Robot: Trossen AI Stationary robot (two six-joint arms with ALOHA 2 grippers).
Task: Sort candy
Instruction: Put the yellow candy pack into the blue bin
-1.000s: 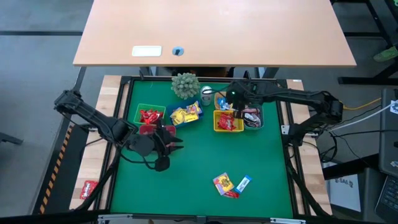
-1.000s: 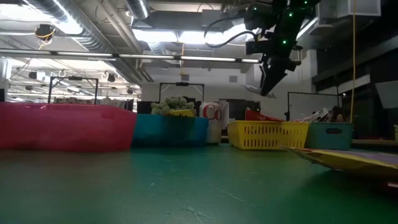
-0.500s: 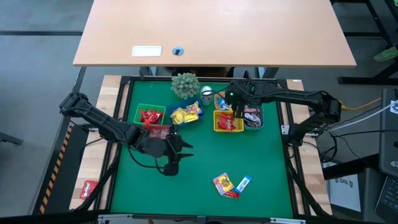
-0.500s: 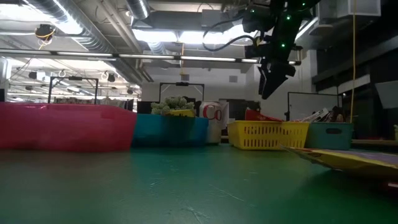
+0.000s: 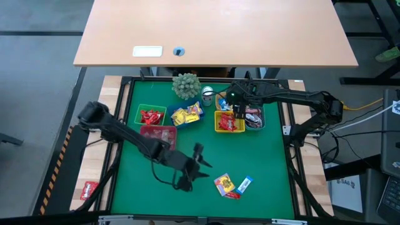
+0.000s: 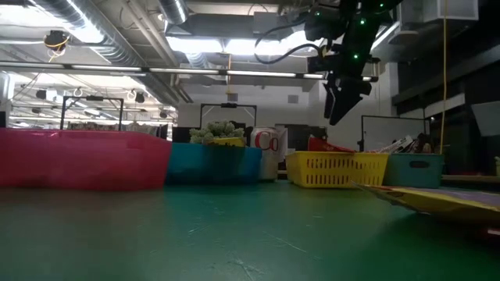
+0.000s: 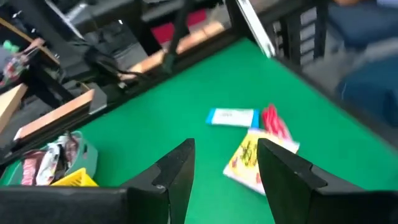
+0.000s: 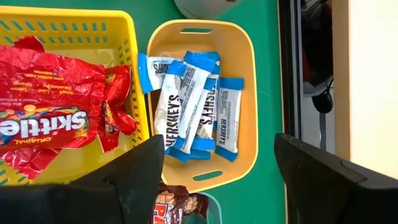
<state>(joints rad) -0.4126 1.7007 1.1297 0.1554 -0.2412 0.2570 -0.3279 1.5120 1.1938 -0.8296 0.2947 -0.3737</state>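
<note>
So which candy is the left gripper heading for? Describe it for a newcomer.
On the green mat, three loose candies lie apart from the bins, just ahead of the open left gripper. The nearest is the yellow packet, beside a red one and a blue-and-white one.

Matt green cloth-like mat (image 5: 262,169) covers the table, framed by pale bare wood (image 5: 114,87). Under the right gripper (image 8: 219,177), the bins look like smooth plastic: a slotted yellow basket (image 8: 74,28) and a plain-walled orange tub (image 8: 245,59). The candy (image 8: 193,102) wrappers are glossy, crinkled film. Just ahead of the left gripper (image 7: 224,168), loose candy pieces (image 7: 252,155) shine likewise.
</note>
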